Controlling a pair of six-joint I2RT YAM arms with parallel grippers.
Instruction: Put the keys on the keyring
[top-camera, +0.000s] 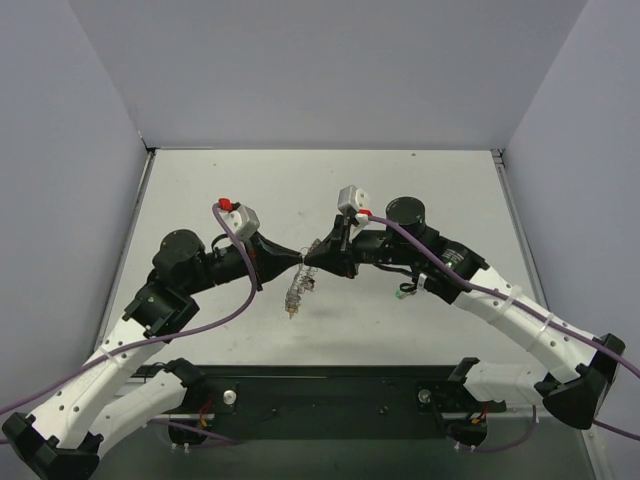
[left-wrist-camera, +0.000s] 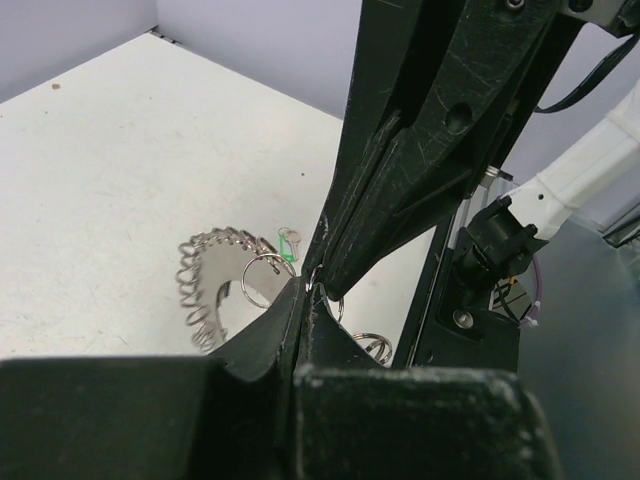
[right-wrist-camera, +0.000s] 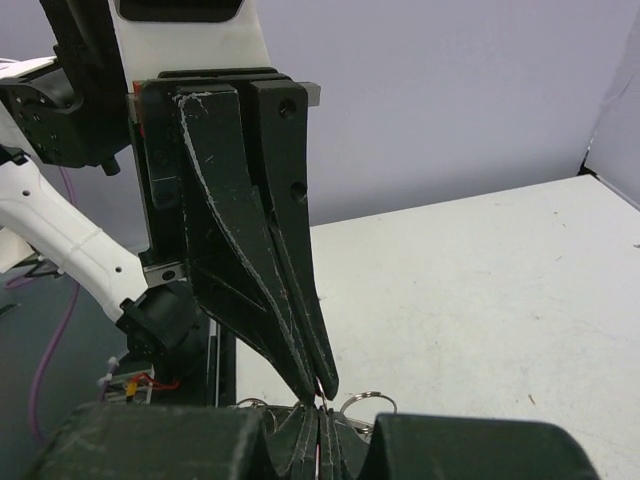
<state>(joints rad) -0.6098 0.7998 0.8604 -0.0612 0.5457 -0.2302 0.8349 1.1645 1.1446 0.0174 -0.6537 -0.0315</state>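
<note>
The table is off-white with a few dark specks, and the walls are pale lilac-grey. Purple cables trail along arms that are black near the wrists and white lower down. The left gripper and right gripper are matte black, streaked with pale scratches. The keyring is shiny silver, fringed with silver wire loops, and a key head beside it is bright green. Red caps sit on the grey wrist cameras.

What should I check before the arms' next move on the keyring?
1. Left gripper shut: ok.
2. Right gripper shut, tips meeting the left's: ok.
3. Keyring hanging clear of the table, below the tips: ok.
4. Which gripper holds it: cannot tell.
5. Key pinched between the fingers: cannot tell, hidden.
6. Green key by the loops, threaded on: cannot tell.
</note>
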